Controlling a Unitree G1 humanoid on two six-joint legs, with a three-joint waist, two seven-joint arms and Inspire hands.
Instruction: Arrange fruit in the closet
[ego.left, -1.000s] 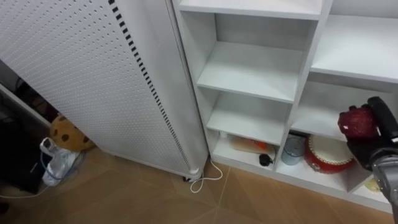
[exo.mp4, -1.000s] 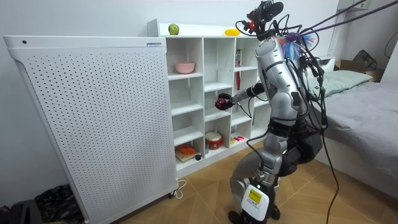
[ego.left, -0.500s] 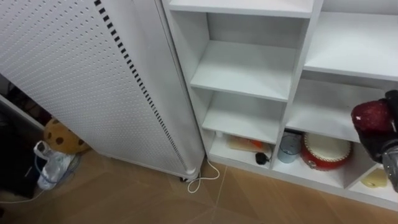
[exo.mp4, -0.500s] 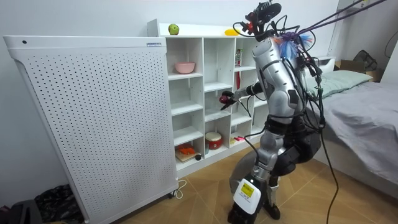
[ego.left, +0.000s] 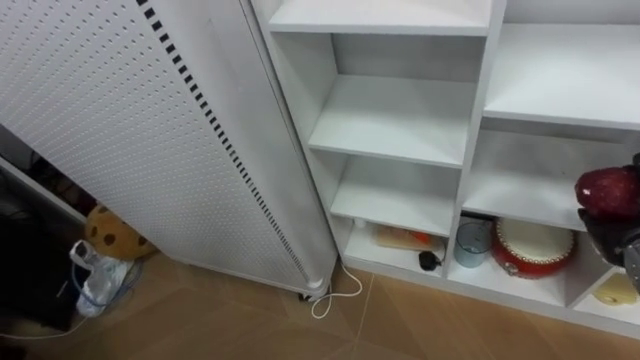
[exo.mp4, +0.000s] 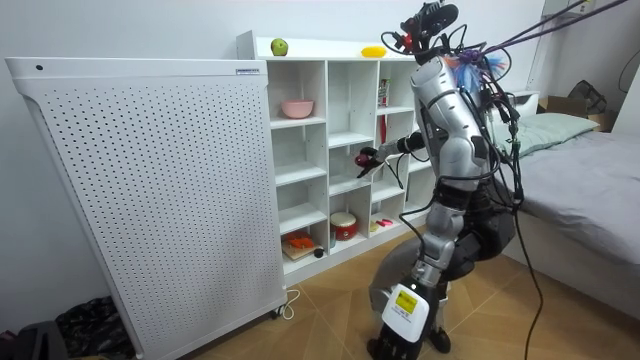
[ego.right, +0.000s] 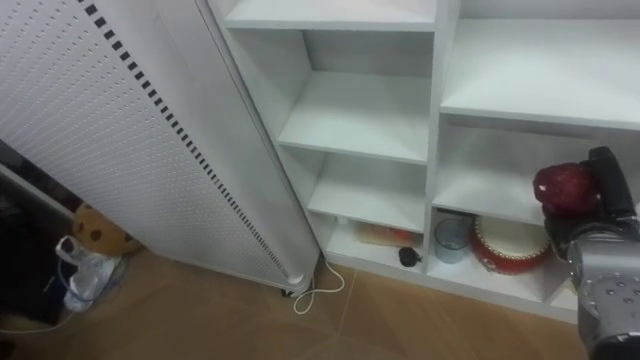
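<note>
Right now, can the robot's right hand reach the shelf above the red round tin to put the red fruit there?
Probably yes. The right hand, holding the red fruit, is right in front of that open shelf, and nothing stands between them.

Smooth matt closet (ego.left: 395, 120), perforated panel (ego.left: 110, 110), wooden floor (ego.left: 230, 320).

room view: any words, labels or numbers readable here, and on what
Dark label at the top corner of the white panel: too small to read.
Yellow sticker low on the robot's leg: too small to read.
No other text can be made out.
</note>
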